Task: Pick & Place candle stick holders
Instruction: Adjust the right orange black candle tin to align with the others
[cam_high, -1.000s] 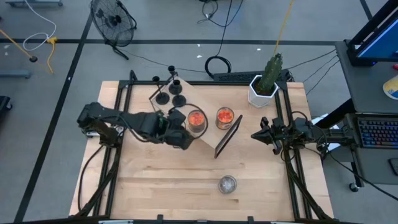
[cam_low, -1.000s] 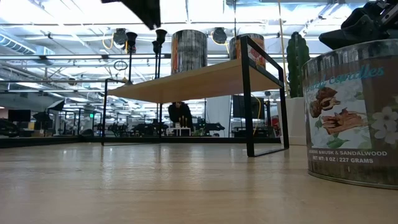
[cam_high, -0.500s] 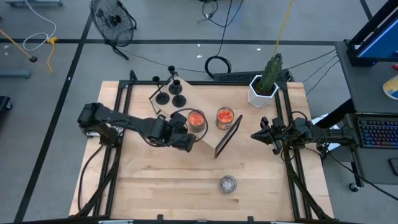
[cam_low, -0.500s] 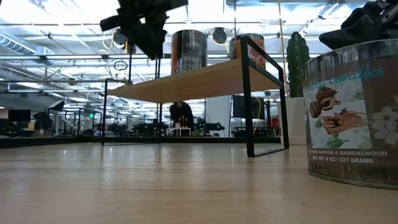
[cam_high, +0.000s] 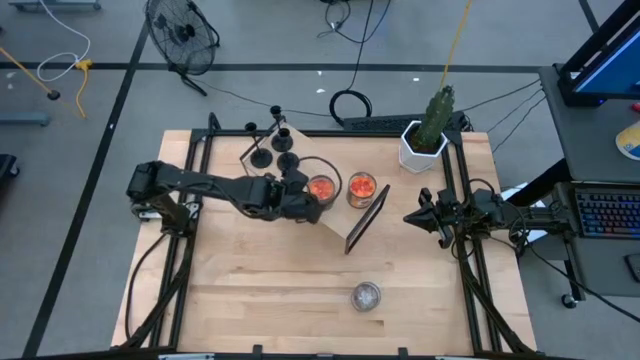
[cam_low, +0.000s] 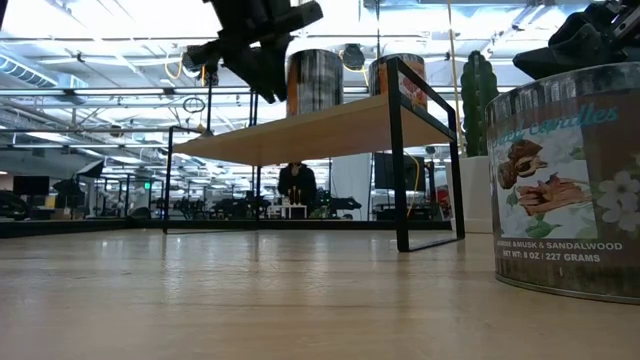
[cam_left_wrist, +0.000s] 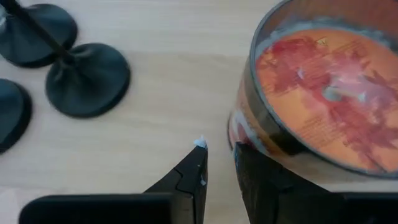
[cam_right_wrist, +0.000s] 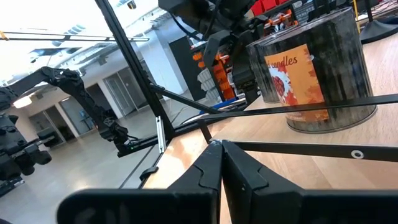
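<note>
The landmark is the raised shelf (cam_high: 330, 195), a wooden board on a black frame standing on the table (cam_high: 250, 300); on the shelf stand three black holders (cam_high: 274, 150) at its far left end, and two orange cups, the left cup (cam_high: 320, 188) and the right cup (cam_high: 361, 188), side by side in its middle; the silvery cup (cam_high: 366, 295) sits on the table in front of the shelf, well apart from it; a white pot with a cactus (cam_high: 425, 140) stands off the shelf's right far end. The left gripper (cam_high: 300, 203) is over the shelf at the left cup's left side; in the left wrist view its fingers (cam_left_wrist: 194, 177) are nearly together with only a narrow gap, holding nothing, with one finger touching or just beside the cup's wall (cam_left_wrist: 249, 130); whether it actually touches cannot be told; two black holder bases (cam_left_wrist: 87, 78) lie near on the board. The right gripper (cam_high: 412, 217) waits to the right of the shelf, off its right end; its fingers (cam_right_wrist: 208, 171) are closed together and empty.
</note>
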